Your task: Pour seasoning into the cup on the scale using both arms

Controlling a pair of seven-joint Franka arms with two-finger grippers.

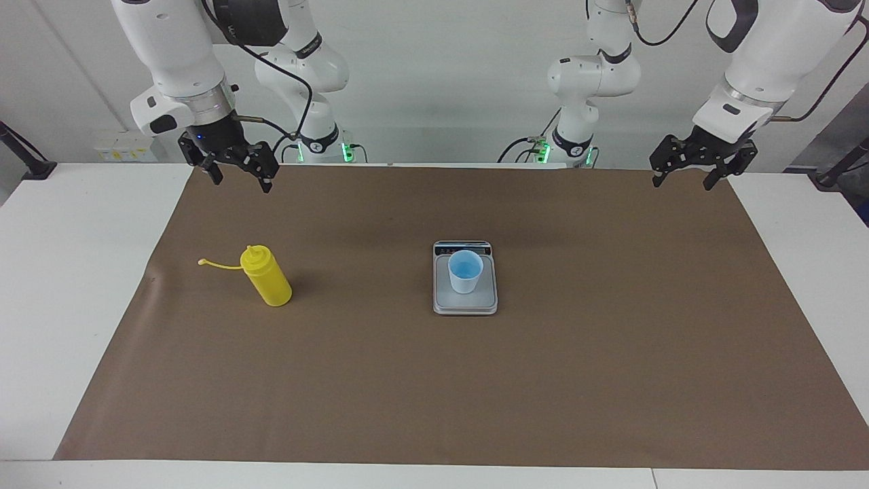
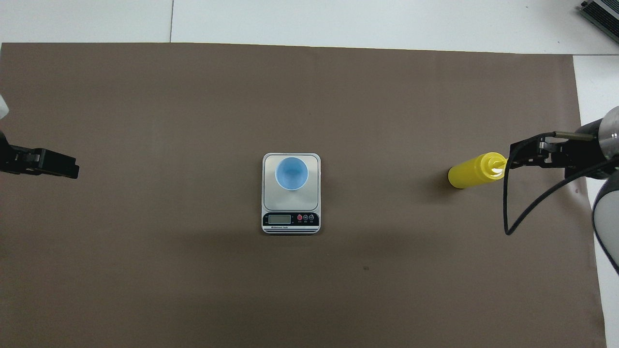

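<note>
The bench [image 1: 81,285] carries a brown mat [image 1: 543,380]. The scale [image 1: 465,304] sits mid-mat, between both sets of fingers and well apart from each. The yellow bottle [image 1: 267,276] stands below the right gripper [image 1: 239,175], untouched, its cap strap [image 1: 218,263] trailing sideways. The blue cup [image 1: 465,272] stands on the scale. The left gripper [image 1: 686,176] hangs over the mat's side edge; both pairs of fingers are spread apart, holding nothing
</note>
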